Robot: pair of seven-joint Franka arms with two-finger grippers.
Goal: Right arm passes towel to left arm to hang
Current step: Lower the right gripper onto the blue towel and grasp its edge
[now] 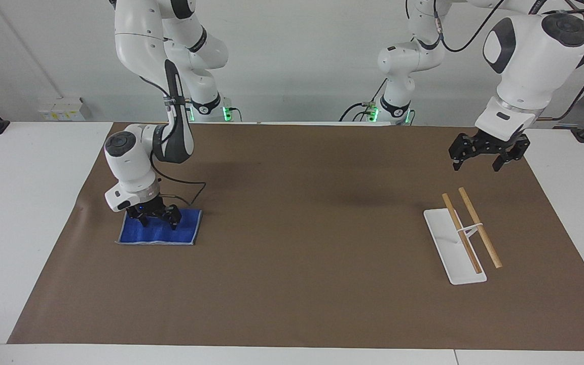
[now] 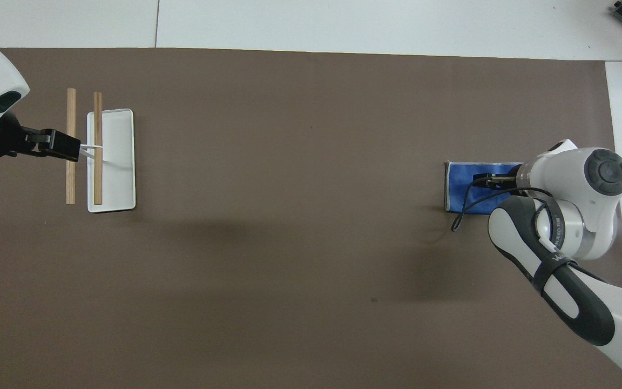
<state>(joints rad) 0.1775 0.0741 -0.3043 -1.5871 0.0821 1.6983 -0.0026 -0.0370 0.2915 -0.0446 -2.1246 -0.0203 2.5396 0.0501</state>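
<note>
The blue towel (image 1: 162, 232) lies flat on the brown mat at the right arm's end of the table; it also shows in the overhead view (image 2: 462, 188), partly covered by the arm. My right gripper (image 1: 158, 220) is down on the towel's middle, fingers spread apart and straddling the cloth; it shows in the overhead view (image 2: 488, 180) too. My left gripper (image 1: 483, 156) hangs open and empty in the air over the mat near the rack (image 1: 462, 238), and waits; in the overhead view it (image 2: 65, 148) covers part of one of the rack's rods.
The white tray-based rack (image 2: 119, 162) with two wooden rods stands at the left arm's end. The brown mat (image 1: 302, 243) covers most of the white table.
</note>
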